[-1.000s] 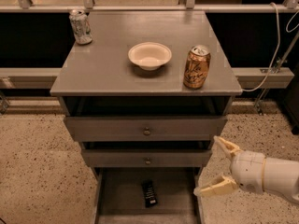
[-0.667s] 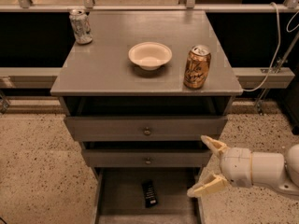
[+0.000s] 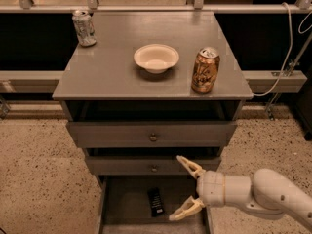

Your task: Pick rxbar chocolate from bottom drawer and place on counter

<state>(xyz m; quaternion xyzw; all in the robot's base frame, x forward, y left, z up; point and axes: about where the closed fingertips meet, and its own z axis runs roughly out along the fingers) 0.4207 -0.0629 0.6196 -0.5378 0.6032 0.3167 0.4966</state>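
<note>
– Leftward and a little lower since a second ago: those two tan fingers [image 3: 189, 165] were off by the cabinet's right edge, and now they hang over the right side of the open bottom drawer [image 3: 126, 206].
– Are they gripping anything?
– No. They're spread wide, one up by the front of the middle drawer [image 3: 122, 165], the other down near the drawer floor, with nothing between them. The gripper [image 3: 177, 189] points left, and the white arm [image 3: 265, 194] comes in from the lower right.
– And the chocolate bar?
– The chocolate bar [image 3: 155, 202] lies flat on the floor of the bottom drawer. It's black, its long side runs front to back, and it sits just left of the lower fingertip, not touching it.
– What's higher up?
– Above the middle drawer there's the top drawer [image 3: 112, 134], each with a small knob. Then the counter [image 3: 107, 74], with a cream bowl [image 3: 156, 57] near its middle. A gold can [image 3: 205, 69] stands upright to the bowl's right, near the front right corner. A silver can [image 3: 84, 28] stands at the back left corner. Speckled floor [image 3: 39, 169] shows on both sides of the cabinet.
</note>
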